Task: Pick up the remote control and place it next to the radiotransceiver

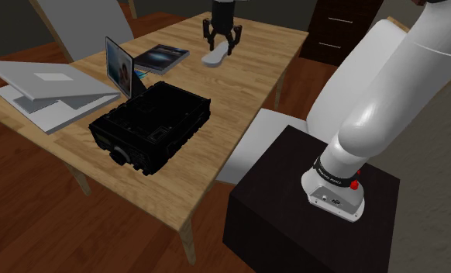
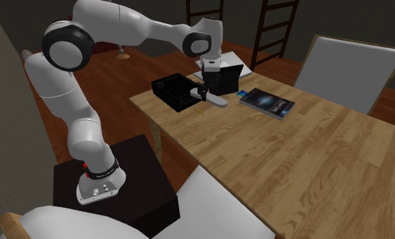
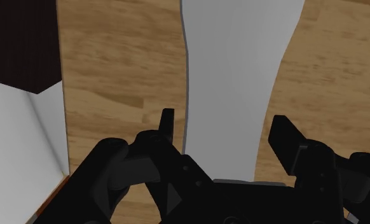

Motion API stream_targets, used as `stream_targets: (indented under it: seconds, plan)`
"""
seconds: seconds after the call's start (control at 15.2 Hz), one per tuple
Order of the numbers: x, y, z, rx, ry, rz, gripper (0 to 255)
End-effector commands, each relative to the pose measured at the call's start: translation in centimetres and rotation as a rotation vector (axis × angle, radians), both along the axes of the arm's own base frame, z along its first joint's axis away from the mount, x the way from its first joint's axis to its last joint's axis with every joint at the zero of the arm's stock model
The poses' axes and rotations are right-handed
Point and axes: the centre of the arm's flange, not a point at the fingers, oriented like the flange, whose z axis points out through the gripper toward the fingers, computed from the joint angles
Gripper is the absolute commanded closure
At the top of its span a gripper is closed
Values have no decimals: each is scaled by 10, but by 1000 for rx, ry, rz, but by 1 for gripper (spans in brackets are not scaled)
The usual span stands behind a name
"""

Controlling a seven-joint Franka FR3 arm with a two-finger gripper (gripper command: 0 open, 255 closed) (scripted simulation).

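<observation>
Beyond the far end of the black radio transceiver [image 1: 150, 128], as the shoulder view has it, the pale grey remote control [image 1: 215, 58] is held above the wooden tabletop [image 1: 239, 101], apart from the transceiver and not yet beside it. Directly over the remote hangs the tool [image 1: 221, 48], pointing down. In the wrist view the tool [image 3: 225, 130] is closed on the remote, its two black fingers [image 3: 168, 130] standing one on each side of the remote's [image 3: 234, 76] long body. A thin strip of wood shows between one finger and the remote's edge, while the other finger sits near the opposite edge. I judge this to be the grasp made and the carrying under way: the remote has left the wood. From the second exterior view the remote [image 2: 216, 102] hangs a little off the transceiver's [image 2: 176, 92] side, with a dark book [image 2: 267, 102] farther from the transceiver again. What remains, by my reading, is carrying the remote toward the transceiver and laying it down close alongside.
</observation>
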Motion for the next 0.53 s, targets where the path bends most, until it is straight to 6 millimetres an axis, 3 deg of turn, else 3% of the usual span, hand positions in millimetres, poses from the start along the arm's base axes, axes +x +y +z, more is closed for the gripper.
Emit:
stream_targets:
  seconds: [0.0, 0.46]
  plan:
    - [0, 5, -8, 0, 0, -1, 255]
    - [0, 5, -45, 0, 0, -1, 255]
